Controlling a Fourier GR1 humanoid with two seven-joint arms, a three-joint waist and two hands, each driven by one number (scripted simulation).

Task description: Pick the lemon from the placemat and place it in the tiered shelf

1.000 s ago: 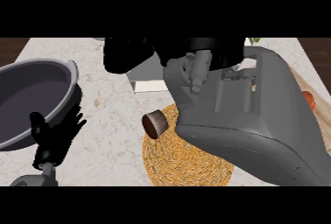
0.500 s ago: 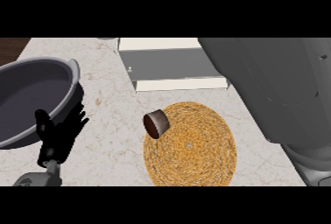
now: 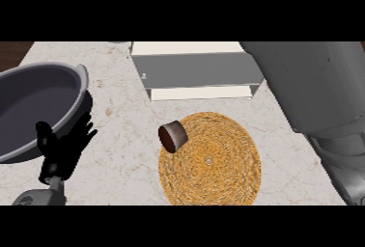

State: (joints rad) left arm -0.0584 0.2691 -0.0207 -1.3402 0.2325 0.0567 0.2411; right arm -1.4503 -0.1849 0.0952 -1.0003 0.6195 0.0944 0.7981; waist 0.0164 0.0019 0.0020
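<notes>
A round woven placemat (image 3: pixel 214 166) lies in the middle of the counter. No lemon shows on it or anywhere else. A small brown cup-like thing (image 3: pixel 173 135) lies tipped at the mat's upper left edge. The tiered shelf (image 3: pixel 200 72), white with a grey level, stands at the back centre, and I see nothing on it. My left hand (image 3: pixel 64 149) rests open at the lower left, fingers up, beside the bowl. Of my right arm only the grey forearm (image 3: pixel 321 91) shows, along the right side; its hand is out of view.
A large grey bowl (image 3: pixel 35 106) fills the left edge, close above my left hand. The marble counter (image 3: pixel 121 164) runs between the bowl and the mat. The right forearm covers the counter's right side.
The right arm has swung off to the right, uncovering the shelf and the mat; its black hand, seen over the shelf a second ago, has left the view. The left hand has stayed put.
</notes>
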